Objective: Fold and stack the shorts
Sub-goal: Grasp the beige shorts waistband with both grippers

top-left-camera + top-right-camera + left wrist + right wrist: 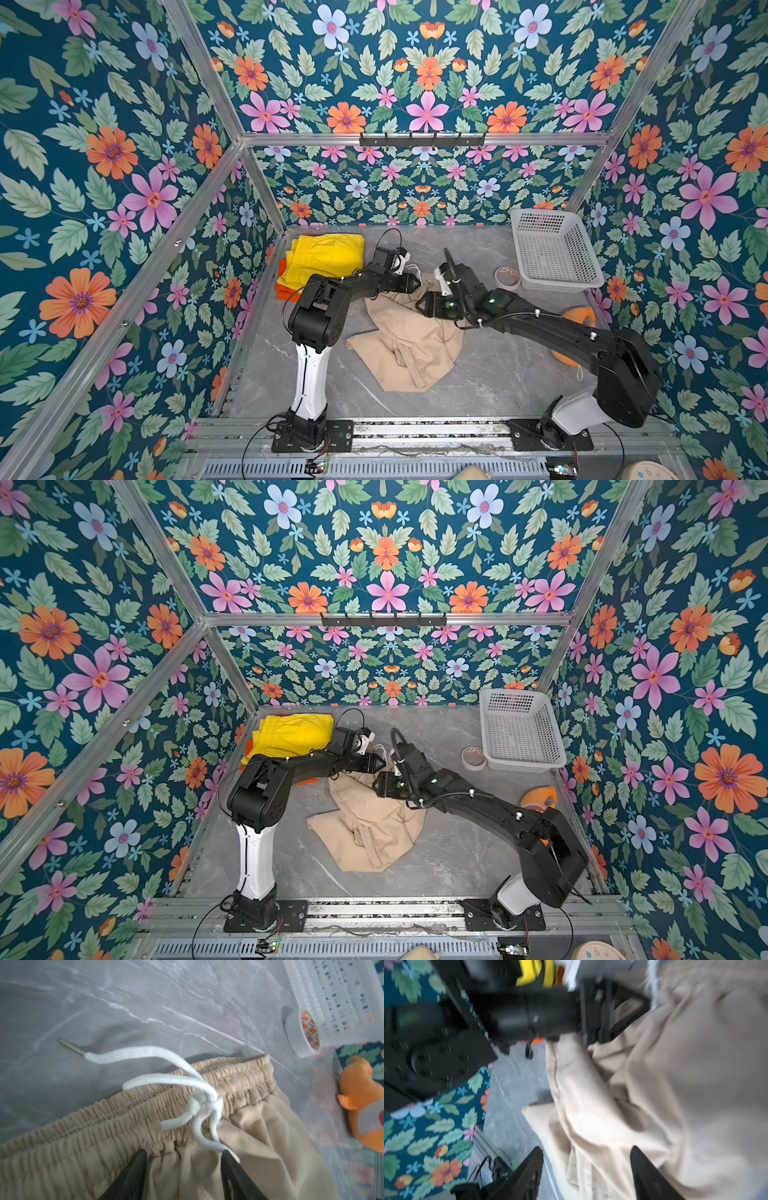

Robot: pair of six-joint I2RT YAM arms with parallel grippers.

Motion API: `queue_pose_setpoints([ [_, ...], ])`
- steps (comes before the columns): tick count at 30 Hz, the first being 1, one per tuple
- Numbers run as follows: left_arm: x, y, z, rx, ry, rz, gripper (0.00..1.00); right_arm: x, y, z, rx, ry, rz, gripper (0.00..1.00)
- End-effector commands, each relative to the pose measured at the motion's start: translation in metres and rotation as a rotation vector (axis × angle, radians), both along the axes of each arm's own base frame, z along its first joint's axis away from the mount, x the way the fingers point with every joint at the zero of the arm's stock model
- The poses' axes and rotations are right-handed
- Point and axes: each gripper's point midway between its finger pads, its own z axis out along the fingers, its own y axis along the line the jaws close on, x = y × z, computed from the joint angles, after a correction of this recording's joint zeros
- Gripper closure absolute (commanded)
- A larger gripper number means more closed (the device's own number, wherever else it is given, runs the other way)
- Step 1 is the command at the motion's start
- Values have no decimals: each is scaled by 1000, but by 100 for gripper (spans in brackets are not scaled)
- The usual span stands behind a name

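We see the left gripper (184, 1153) with jaws parted astride the beige shorts (259, 1126), just below the waistband and the knotted white drawstring (166, 1057) — no firm pinch shows. The right gripper (586, 1149) gapes wide over the same crumpled pair, mid-table (498, 374) — the yellow shorts (328, 253) lie folded atop the orange shorts (286, 291), far left.

Front table (498, 386) bare; beige shorts (411, 345) fill middle; basket (552, 249), tape roll (508, 277) far right.
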Motion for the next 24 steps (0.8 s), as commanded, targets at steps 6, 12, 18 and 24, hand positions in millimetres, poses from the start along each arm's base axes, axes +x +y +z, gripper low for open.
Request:
queue_pose_setpoints([
  [6, -73, -22, -27, 84, 32, -347, 41, 21, -92, -39, 10, 149, -119, 31],
  [12, -77, -29, -21, 69, 3, -387, 41, 29, -125, -90, -10, 276, -155, 29],
  [18, -78, -29, -16, 71, -27, -398, 41, 36, -128, -103, 45, 315, -164, 30],
  [24, -79, -33, -16, 64, -35, -412, 41, 48, -122, -128, 107, 360, -159, 40],
])
